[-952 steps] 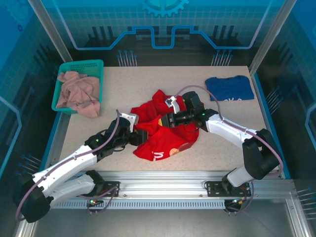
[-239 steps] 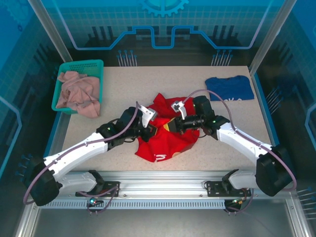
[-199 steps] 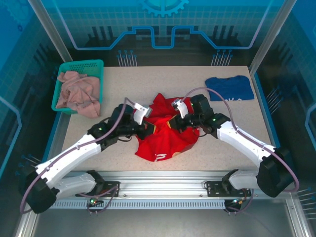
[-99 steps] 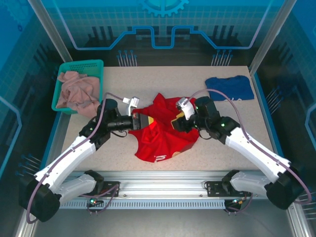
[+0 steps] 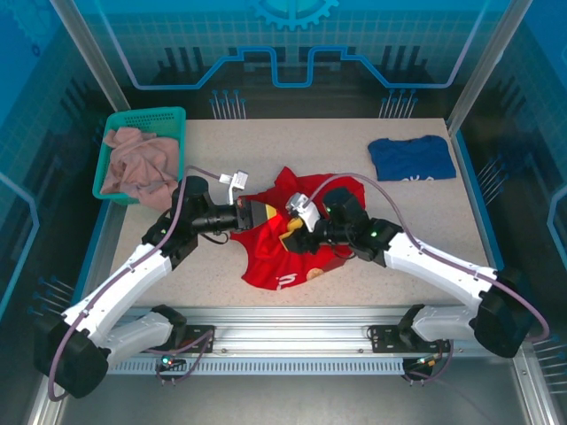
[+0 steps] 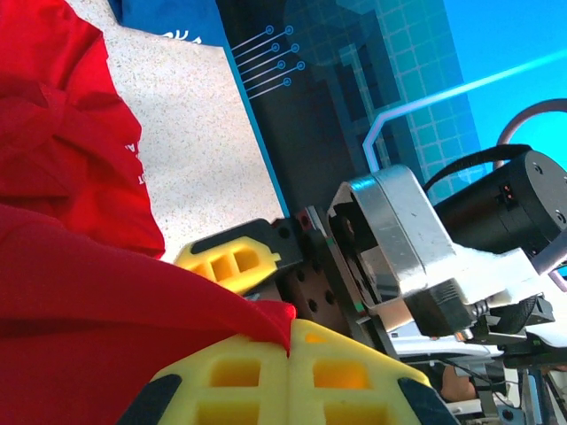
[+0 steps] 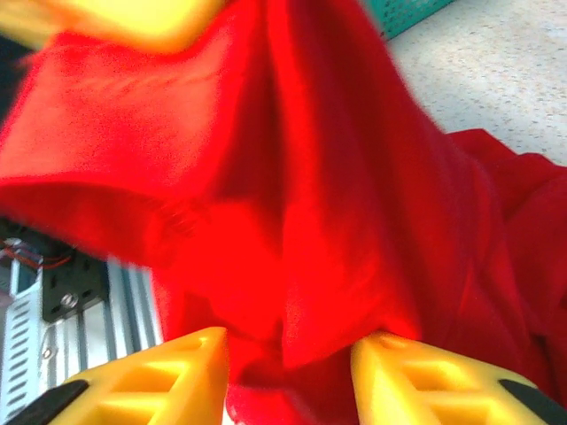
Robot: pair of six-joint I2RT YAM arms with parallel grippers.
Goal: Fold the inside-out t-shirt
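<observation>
shirt: the inside-out t-shirt (image 5: 306, 257) lies bunched at the middle of the surface (image 5: 266, 150), with part of it lifted between my two hands.
left hand: my left hand (image 6: 290, 354) is pressed together, pinching a red edge at the shirt's 10 o'clock side.
right hand: my right hand (image 7: 288, 376) stands spread over the middle of the shirt. a hanging fold of red cloth sits between its fingers (image 7: 168, 385), and i cannot tell that it squeezes anything.
risk, layers: if the right hand closes on this thick fold, i judge it may take several layers at once. the shirt would then rise as a lump instead of opening flat.
risk, slip: my left pinch looks to hold just a thin edge, so a hard pull toward 3 o'clock could draw the cloth out.
risk, knock: the hands are close together, and a careless move could bump finger on finger.
risk, neighbours: the blue t-shirt (image 5: 412, 157) at 2 o'clock and the basket (image 5: 142, 119) at 10 o'clock are well apart from the shirt, so i expect little trouble there.
writing: there is white print near the shirt's 6 o'clock hem and small white letters on red in the left wrist view, all too small to read. the white marks on the blue t-shirt are also unreadable. i can name no brand.
</observation>
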